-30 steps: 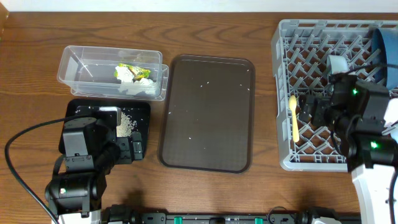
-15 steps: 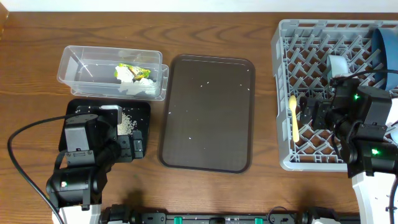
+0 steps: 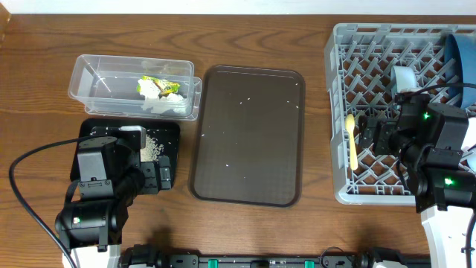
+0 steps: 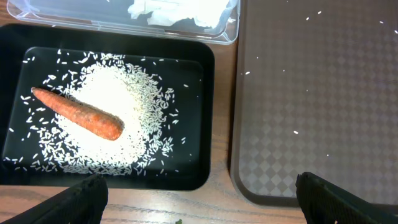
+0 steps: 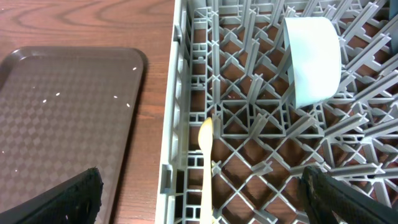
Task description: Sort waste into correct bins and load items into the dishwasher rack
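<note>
To the left of the dark brown tray (image 3: 249, 134), at its far corner, stands the clear tub (image 3: 85, 82). The crumpled white and yellow-green wrappers (image 3: 158, 88) lie inside it, at the end which is nearest to the brown tray.

Also to the left of the brown tray, beside its near half, lies the black tray (image 4: 208, 112). It holds a flat heap of white rice (image 4: 93, 143), and the orange carrot piece (image 4: 78, 114) lies on this heap, slanted. The left gripper (image 4: 199, 183) hangs above the near edge of the black tray, just beside the left rim of the brown tray. Its fingers are spread fully apart and there is nothing between them.

On the brown tray itself only a few loose rice grains (image 3: 245, 99) are scattered.

To the right of the brown tray, with a strip of bare table between, stands the grey dishwasher rack (image 3: 338, 112). The pale yellow spoon (image 3: 351, 141) lies on the lattice along the rack wall which faces the brown tray. Further from the brown tray, a small pale cup (image 5: 311, 59) lies on its side among the pegs. The right gripper (image 5: 202, 180) hovers above the spoon, with jaws spread as wide as they go and holding nothing. The dark blue bowl (image 3: 462, 63) stands on edge in the rack corner farthest from the brown tray.
</note>
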